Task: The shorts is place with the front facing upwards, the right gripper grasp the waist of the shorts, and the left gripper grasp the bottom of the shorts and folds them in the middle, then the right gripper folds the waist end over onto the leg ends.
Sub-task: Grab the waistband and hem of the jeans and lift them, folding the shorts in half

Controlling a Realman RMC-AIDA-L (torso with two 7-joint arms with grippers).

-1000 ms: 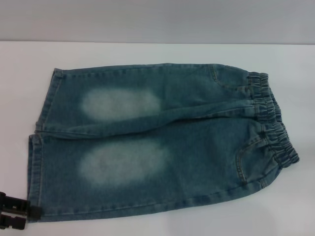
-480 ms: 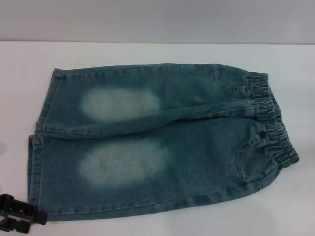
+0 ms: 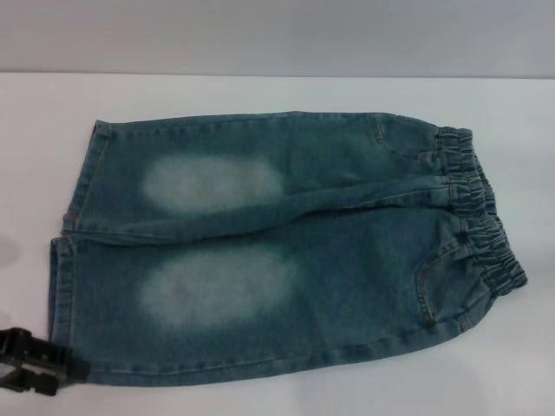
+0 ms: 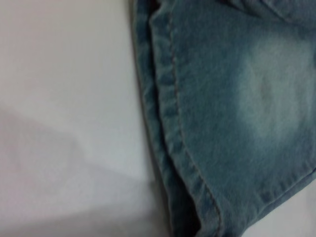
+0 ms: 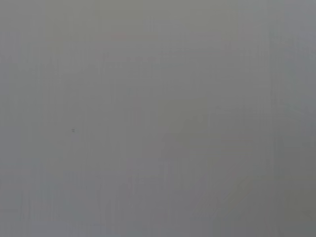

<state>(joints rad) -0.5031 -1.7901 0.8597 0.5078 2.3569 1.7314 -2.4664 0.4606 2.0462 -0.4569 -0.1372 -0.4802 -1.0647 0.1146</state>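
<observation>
low down, left gripper point(image 3: 59, 374) fingers meet the shorts point(image 3: 286, 251) hem corner; grip state unclear.

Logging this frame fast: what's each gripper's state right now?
Left gripper: grip state unclear, at the near hem corner of the shorts.
Right gripper: not in view.

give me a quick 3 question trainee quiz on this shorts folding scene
1. True or false: the blue-green denim shorts lie spread flat, unfolded.
2. Which gripper shows in the head view? A) left B) right C) both
3. Fill in: the black left gripper sits at the near corner of the stitched leg ___, opposite the gathered elastic waistband.

Key: 1 true; 2 A; 3 hem.
</observation>
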